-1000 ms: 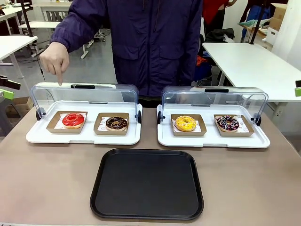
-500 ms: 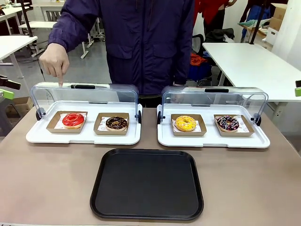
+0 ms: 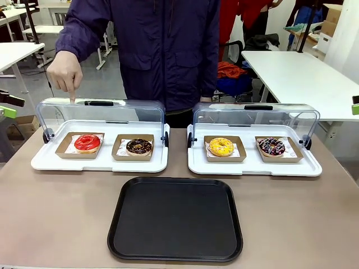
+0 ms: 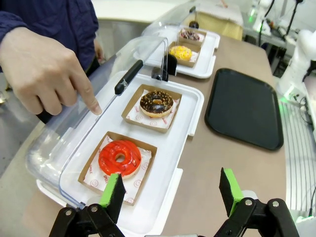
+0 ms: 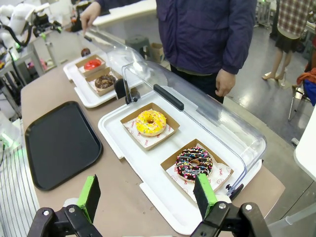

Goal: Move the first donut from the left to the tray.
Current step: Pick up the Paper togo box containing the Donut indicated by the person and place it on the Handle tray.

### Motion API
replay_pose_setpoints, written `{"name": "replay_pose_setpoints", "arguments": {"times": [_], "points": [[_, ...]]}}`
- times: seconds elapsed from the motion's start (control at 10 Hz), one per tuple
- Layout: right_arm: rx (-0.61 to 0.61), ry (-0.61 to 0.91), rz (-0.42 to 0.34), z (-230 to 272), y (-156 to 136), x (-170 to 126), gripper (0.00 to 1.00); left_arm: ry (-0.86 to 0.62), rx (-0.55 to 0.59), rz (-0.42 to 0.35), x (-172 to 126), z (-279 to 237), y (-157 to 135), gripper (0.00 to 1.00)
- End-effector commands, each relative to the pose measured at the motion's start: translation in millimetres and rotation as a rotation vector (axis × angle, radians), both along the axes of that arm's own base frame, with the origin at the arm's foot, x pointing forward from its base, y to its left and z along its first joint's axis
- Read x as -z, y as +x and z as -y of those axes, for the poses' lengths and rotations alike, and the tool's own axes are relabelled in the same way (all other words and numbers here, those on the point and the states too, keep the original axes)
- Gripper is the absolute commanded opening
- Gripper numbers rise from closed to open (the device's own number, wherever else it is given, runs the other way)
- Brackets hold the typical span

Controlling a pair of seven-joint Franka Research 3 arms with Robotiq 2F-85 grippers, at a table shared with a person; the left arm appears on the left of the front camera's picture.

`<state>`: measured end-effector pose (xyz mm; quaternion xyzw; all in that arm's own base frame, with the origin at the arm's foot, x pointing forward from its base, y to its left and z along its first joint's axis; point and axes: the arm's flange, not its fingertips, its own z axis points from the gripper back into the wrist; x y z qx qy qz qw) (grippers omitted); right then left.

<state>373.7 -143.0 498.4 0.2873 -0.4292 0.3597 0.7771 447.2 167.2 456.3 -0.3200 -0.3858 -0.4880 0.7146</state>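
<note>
The first donut from the left (image 3: 87, 142) (image 4: 119, 158) (image 5: 92, 64) has red icing and lies in a small brown cardboard tray at the left end of the left white tray (image 3: 46, 161). The black tray (image 3: 175, 218) (image 4: 245, 108) (image 5: 59, 144) lies bare at the table's near middle. My left gripper (image 4: 170, 190) hovers open above the table's left end, high up and well to the left of the red donut. My right gripper (image 5: 146, 195) hangs open high up, out to the right of the right white tray. The person's hand (image 3: 66, 73) (image 4: 47, 74) points one finger down over the left lid.
A chocolate donut (image 3: 138, 147) sits right of the red one. The right white tray (image 3: 197, 166) holds a yellow donut (image 3: 221, 147) and a sprinkled chocolate donut (image 3: 271, 147). Both clear lids (image 3: 101, 112) stand raised at the back. The person stands at the far edge.
The person's body has shifted slightly to the left; the pointing hand stays over the left lid. The donuts and trays have not moved.
</note>
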Motion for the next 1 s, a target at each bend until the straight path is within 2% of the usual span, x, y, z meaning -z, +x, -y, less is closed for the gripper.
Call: {"name": "replay_pose_setpoints", "arguments": {"times": [0.0, 0.2, 0.4, 0.7, 0.9], "points": [[-0.006, 0.008, 0.035, 0, 4, -1, 1.00, 0.138, 0.040, 0.016, -13, 21, 10, 1.00], [-0.006, 0.008, 0.035, 0, 4, -1, 1.00, 0.396, 0.117, -0.021, -19, 61, 22, 1.00], [-0.006, 0.008, 0.035, 0, 4, -1, 1.00, 0.575, 0.190, -0.059, -8, 90, 24, 1.00], [-0.006, 0.008, 0.035, 0, 4, -1, 1.00, 0.790, 0.277, -0.039, 28, 117, 17, 1.00], [-0.006, 0.008, 0.035, 0, 4, -1, 1.00, 0.834, 0.311, 0.029, 58, 118, 14, 1.00]]}}
